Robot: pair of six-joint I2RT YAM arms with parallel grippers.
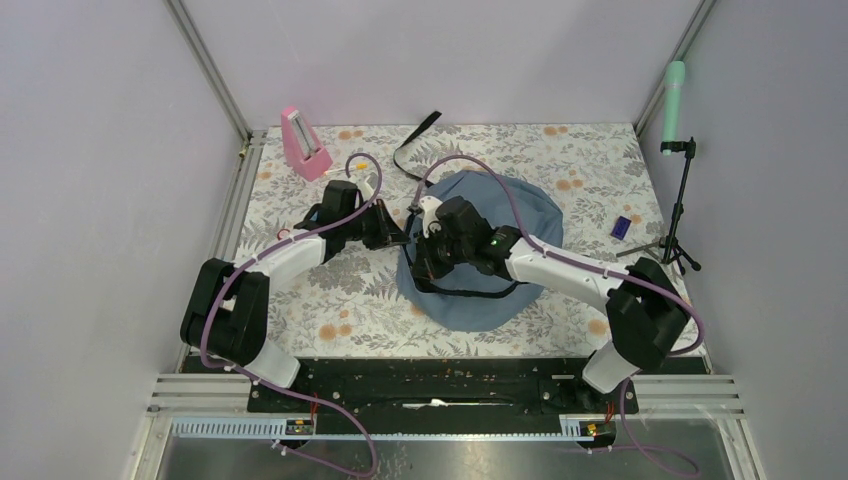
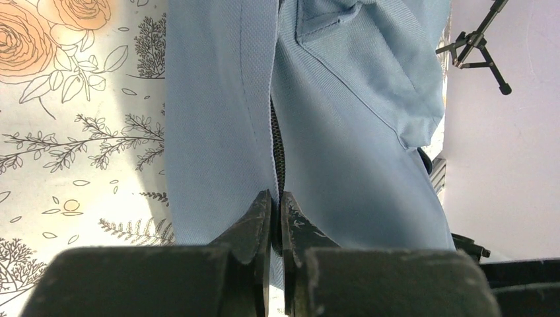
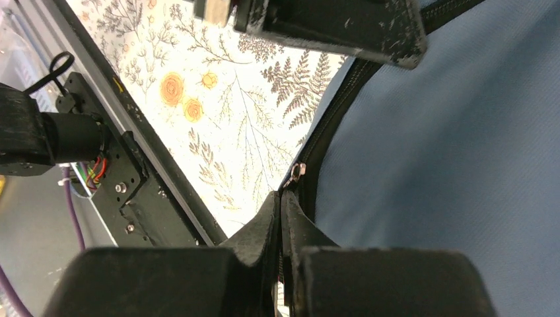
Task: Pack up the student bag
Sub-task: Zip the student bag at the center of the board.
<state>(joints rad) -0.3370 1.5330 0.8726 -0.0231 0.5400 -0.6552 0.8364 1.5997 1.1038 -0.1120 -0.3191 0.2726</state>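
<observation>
The student bag [image 1: 500, 215] is seen lying flat in the middle of the table [image 1: 320, 300], its zip [image 2: 278, 152], apparently shut, pinched by the closed left jaws and right jaws, so packing is judged barely started, with opening and filling left.

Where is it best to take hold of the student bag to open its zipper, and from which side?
Grip the small metal zipper pull on the student bag, not the cloth. It stands out from the dark zipper line at the bag's edge beside the flowered table. Come along that line from the table side, probably, so the jaws close flat on its faces.
</observation>
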